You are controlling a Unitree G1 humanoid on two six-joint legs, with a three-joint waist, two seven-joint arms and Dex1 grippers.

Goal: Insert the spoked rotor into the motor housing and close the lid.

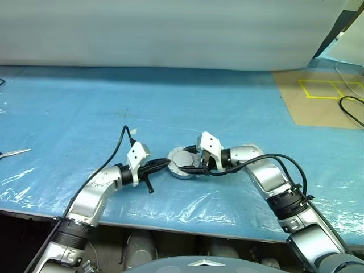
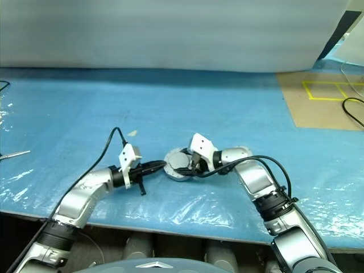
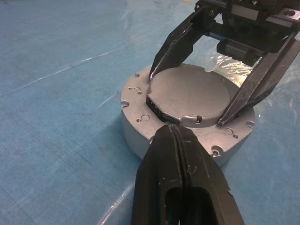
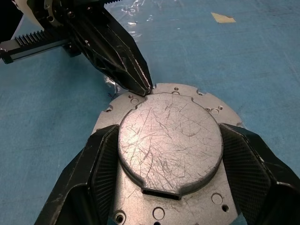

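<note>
- Housing first: the motor housing (image 1: 181, 169) sits on the blue plastic sheet (image 1: 170, 108), and I'll place everything else off it.
- Sitting on top of the housing is the lid (image 4: 168, 143), plain scratched grey face up, in the middle of the housing's flange. It looks slightly raised above the flange rather than fully flush, and there's a small rectangular notch at its edge.
- The right gripper (image 4: 168, 154) comes in from the housing's right side. Its two black fingers (image 3: 178, 44) are spread wide and straddle the lid, one tip on each opposite edge, so it's gripping the lid across its width.
- The left gripper (image 3: 174, 133) comes in from the housing's left side with its fingers pressed tight together, nothing between them. The closed tip is right at the lid's rim, where the lid meets the flange. Looks like it's touching, but I can't say for sure.
- Can't tell if the spoked rotor is inside, since the lid covers the housing's opening.
- A pair of scissors (image 1: 12, 153) lies well off to the housing's left, near the edge of the sheet.
- Far off to the housing's right, on the sheet, there's brown cardboard (image 1: 318, 102) with yellow tape (image 1: 327, 88) squares and a black cable (image 1: 352, 108).
</note>
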